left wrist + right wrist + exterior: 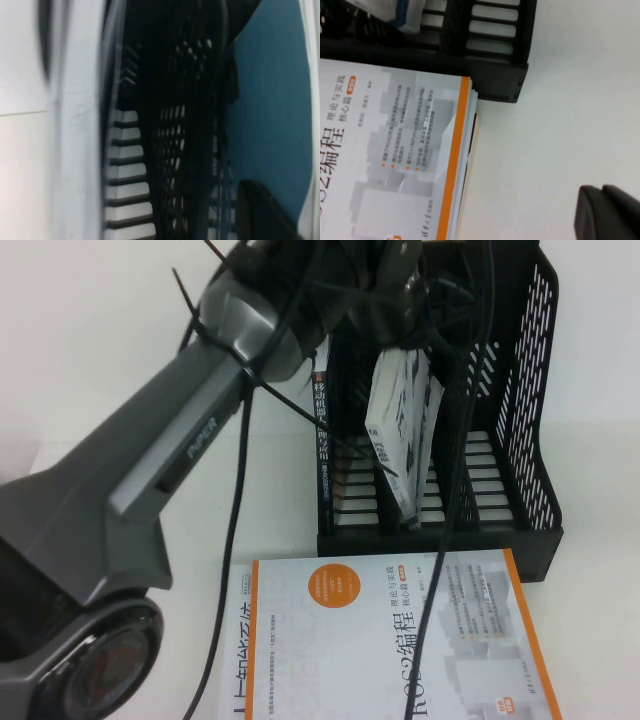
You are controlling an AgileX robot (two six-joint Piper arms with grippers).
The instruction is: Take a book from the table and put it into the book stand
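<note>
The book (pixel 398 430), white with grey drawings, hangs tilted in a middle slot of the black book stand (pixel 530 390), with its lower edge near the slot floor. My left gripper (pixel 395 300) is above the stand, shut on the book's top. In the left wrist view one dark finger (pixel 260 210) lies against the book's teal back (pixel 272 100), with the stand's perforated walls (pixel 165 135) beside it. My right gripper (pixel 605 192) is shut and empty over the bare white table (pixel 560 125), to the right of the stand's front corner (pixel 490 75).
A black-spined book (pixel 322 440) stands in the stand's leftmost slot. The orange-bordered ROS2 book (pixel 400 640) lies flat on the table in front of the stand, and also shows in the right wrist view (pixel 395 150). My left arm and its cables cross the stand.
</note>
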